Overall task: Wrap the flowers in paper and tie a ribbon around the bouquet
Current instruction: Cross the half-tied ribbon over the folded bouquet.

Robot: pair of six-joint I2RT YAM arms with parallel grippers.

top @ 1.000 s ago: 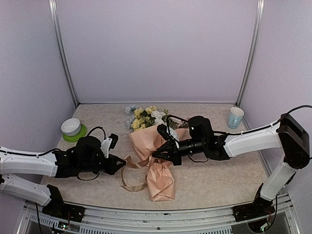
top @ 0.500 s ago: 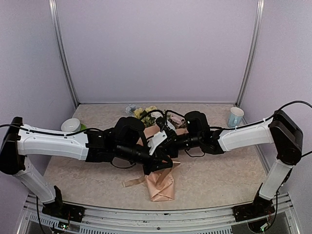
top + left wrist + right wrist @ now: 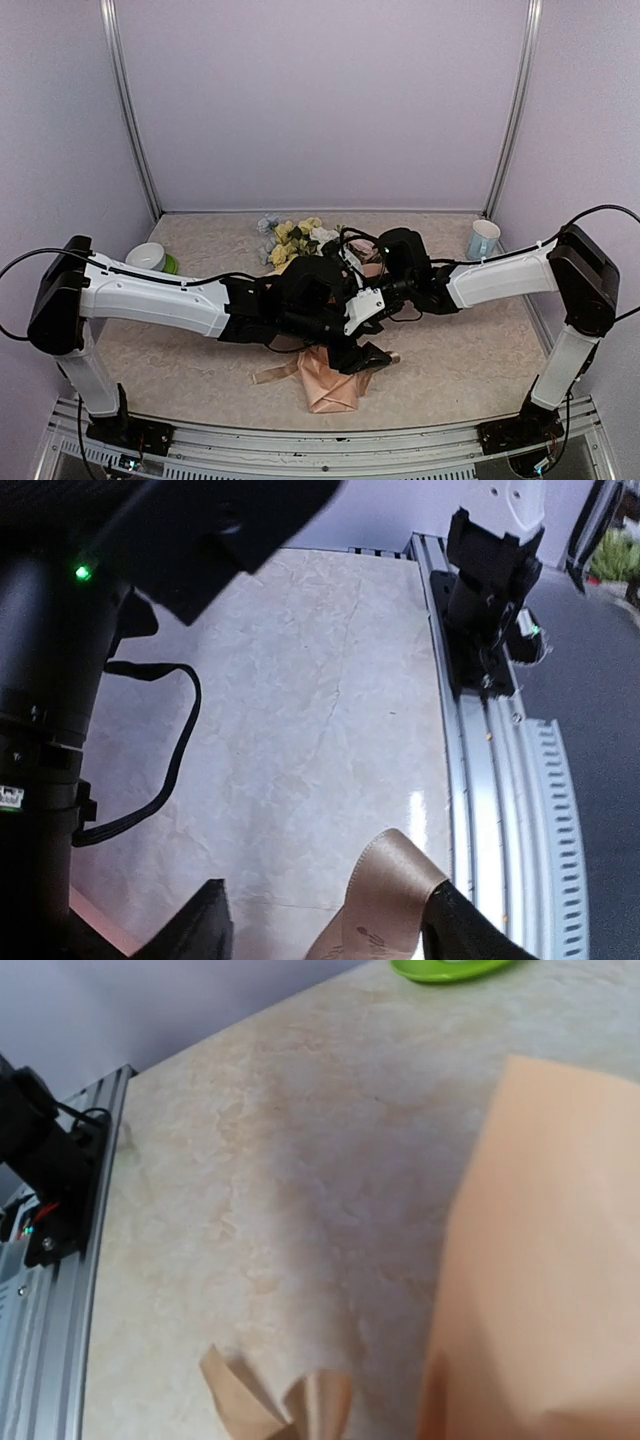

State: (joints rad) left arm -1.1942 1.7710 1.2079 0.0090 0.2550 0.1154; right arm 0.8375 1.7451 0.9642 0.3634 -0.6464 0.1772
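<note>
Within the last second the left arm has swung from the left side of the table right across the middle, and the left gripper (image 3: 368, 357) now sits just right of the bouquet's (image 3: 325, 385) narrow lower end, low in the centre of the overhead view. Its jaws, pinched shut a moment ago, now stand apart. In the left wrist view the tan end of the ribbon (image 3: 385, 890) rises loosely between the two dark fingers (image 3: 205, 925), so I judge the end was carried over the waist and is being let go, one pass of the tie laid but not yet cinched. More ribbon trails in a slack loop at the lower left of the paper (image 3: 330, 392). The flowers (image 3: 295, 238) poke out at the upper end, toward the back wall. The right arm (image 3: 490, 280) reaches in from the right. The right gripper is closed, but its tips are hidden behind the left wrist, and its own camera shows only peach paper on the right and a fold of ribbon at the bottom edge, so whether it pins anything I cannot tell. The left forearm lies across the bouquet's waist and blocks the overhead view, and the two wrists crowd each other there. A white bowl (image 3: 146, 257) on a green plate (image 3: 168, 265) at left and a pale blue mug (image 3: 483, 240) at right stand well apart from the work.
</note>
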